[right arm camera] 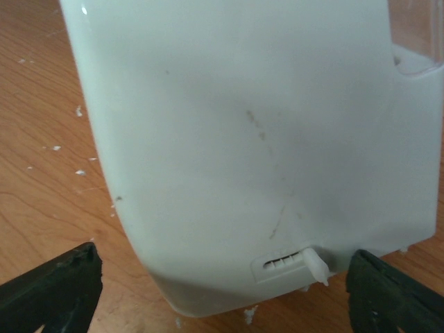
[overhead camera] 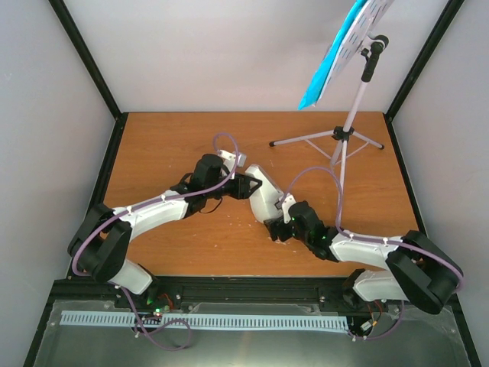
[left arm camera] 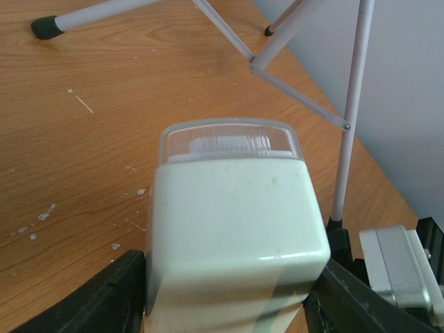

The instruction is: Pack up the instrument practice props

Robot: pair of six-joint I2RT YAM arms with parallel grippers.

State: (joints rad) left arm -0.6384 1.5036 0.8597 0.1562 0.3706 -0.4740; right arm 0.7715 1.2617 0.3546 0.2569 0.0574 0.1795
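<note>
A: One metronome (overhead camera: 262, 200). Who has it?
B: Left gripper (left arm camera: 229, 281), clamped on it, just on the near side of the music stand (overhead camera: 352, 109) legs.
A: And rightward?
B: Right gripper (right arm camera: 218, 267) straddles its wide end, jaws apart, not touching.

We record the metronome (left arm camera: 236, 229) as off-white with faint grey scuffs, under a clear ribbed cover (left arm camera: 229, 139). Music stand (overhead camera: 341, 134): white tubes, black foot caps (left arm camera: 45, 26), white desk (overhead camera: 367, 27) dotted with holes. Sheet-music pages (overhead camera: 325, 73): bright blue. Counter (overhead camera: 176, 145): orange-brown wood grain, which we note is flecked with white. Fingers (left arm camera: 104, 295): black. Arms (overhead camera: 153, 210): white shells, black joints, lilac cables (overhead camera: 224, 135). Walls (overhead camera: 229, 53): pale grey.
</note>
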